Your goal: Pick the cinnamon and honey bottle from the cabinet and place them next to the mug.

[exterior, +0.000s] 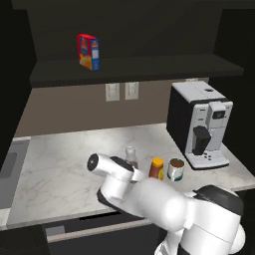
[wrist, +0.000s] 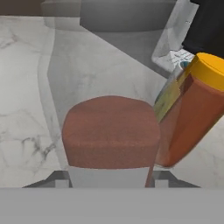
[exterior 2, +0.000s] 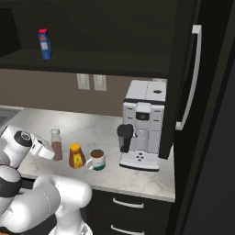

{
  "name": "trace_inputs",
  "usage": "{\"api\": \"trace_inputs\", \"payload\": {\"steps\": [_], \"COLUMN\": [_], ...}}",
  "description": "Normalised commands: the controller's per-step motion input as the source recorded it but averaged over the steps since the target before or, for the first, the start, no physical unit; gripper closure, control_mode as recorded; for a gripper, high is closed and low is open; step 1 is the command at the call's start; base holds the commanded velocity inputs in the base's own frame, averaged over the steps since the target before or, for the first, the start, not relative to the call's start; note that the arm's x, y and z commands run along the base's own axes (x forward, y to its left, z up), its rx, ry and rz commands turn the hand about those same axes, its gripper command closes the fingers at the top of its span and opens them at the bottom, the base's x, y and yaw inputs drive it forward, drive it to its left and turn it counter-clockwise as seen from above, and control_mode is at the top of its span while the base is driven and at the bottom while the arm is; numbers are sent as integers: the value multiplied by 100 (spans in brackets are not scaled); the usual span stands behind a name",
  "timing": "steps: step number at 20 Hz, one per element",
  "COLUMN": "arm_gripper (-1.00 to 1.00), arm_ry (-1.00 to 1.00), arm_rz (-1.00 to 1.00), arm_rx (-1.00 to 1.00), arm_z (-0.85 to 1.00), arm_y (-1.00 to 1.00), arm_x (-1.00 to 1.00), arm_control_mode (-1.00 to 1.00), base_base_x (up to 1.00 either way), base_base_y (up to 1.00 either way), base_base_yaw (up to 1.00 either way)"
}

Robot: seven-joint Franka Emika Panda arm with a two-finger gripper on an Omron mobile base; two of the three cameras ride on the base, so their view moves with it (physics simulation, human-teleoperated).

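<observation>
Marble counter point(exterior: 64, 164) carries your work: the gripper point(exterior 2: 46, 151) is clamped on the cinnamon point(exterior 2: 56, 144), standing it just beside the honey bottle point(exterior 2: 76, 156), which sits next to the mug point(exterior 2: 97, 159), so both bottles join it.

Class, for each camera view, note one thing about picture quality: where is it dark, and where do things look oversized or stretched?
Left base view: the cabinet is nearly black, while the counter is evenly lit. Right base view: the right side is deep shadow; the mug stays clear. Hand view: the cinnamon looms oversized, and the honey bottle leans, stretched at the edge.
</observation>
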Motion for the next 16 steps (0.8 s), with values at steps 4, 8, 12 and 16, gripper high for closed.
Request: {"api": "trace_inputs", "payload": {"steps": [4,8,12,16], "arm_gripper": [100,100,100,100], "arm_ry": [-1,-5,-11,-12], "arm_rz": [0,0,0,0], "arm_rx": [0,0,0,1], "arm_z": [0,0,0,-2], "arm_y": [-33,-9,0,0], "arm_x": [0,0,1,9], "arm_control_mode": [-100,-100,-100,-100], "base_base_x": [0,0,0,0], "base_base_y": [0,0,0,0], "base_base_yaw": [0,0,0,0]}}
